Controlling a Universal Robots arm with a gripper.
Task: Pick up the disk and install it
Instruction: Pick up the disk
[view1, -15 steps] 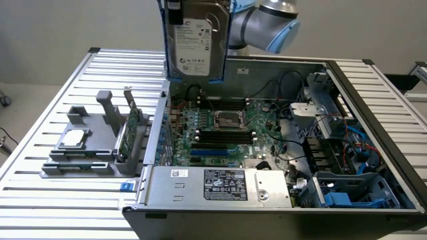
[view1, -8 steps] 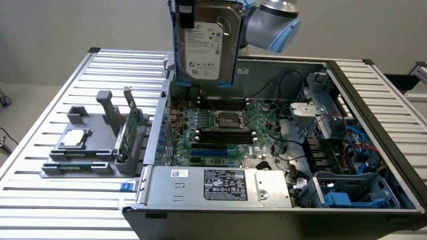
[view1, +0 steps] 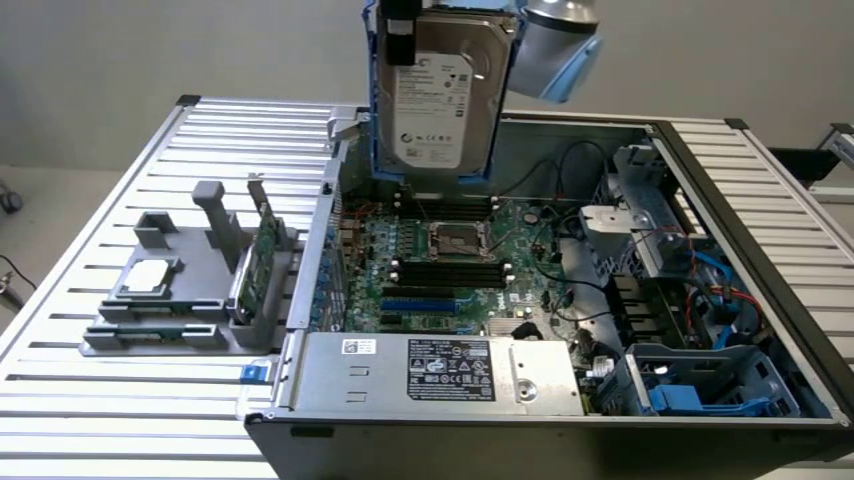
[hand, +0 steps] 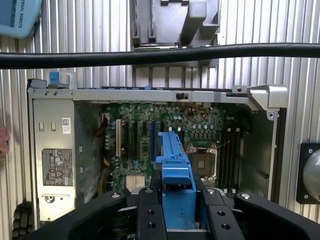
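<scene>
Black two-finger gripper (hand: 175, 212) is clamped on the disk (view1: 434, 100), a flat rectangular silver-grey hard drive w/ white label in a bright blue plastic carrier. In the wrist view the fingers (hand: 150, 215) press vs. both sides of the blue frame. Disk hangs upright, label facing the exterior cam, in the air over the far part of the open black desktop computer case (view1: 534, 445), clear of the board below.

Under it lies the green motherboard (view1: 454, 260) w/ square metal CPU socket (view1: 454, 238) and black RAM slots (view1: 447, 275). Silver boxy power supply (view1: 441, 372) w/ stickers sits along the case's near edge. Blue plastic drive bay (view1: 694, 398) is in the near corner on the exterior view's right, well apart from the disk.

On the exterior view's left, outside the case, a grey plastic fixture (view1: 187, 330) rests on the slatted aluminium table (view1: 120, 190). It carries a small square silver chip (view1: 147, 277) and a thin green circuit card (view1: 263, 250) standing on edge. Thick black cable (hand: 150, 55) crosses the wrist view in front of the fixture.
</scene>
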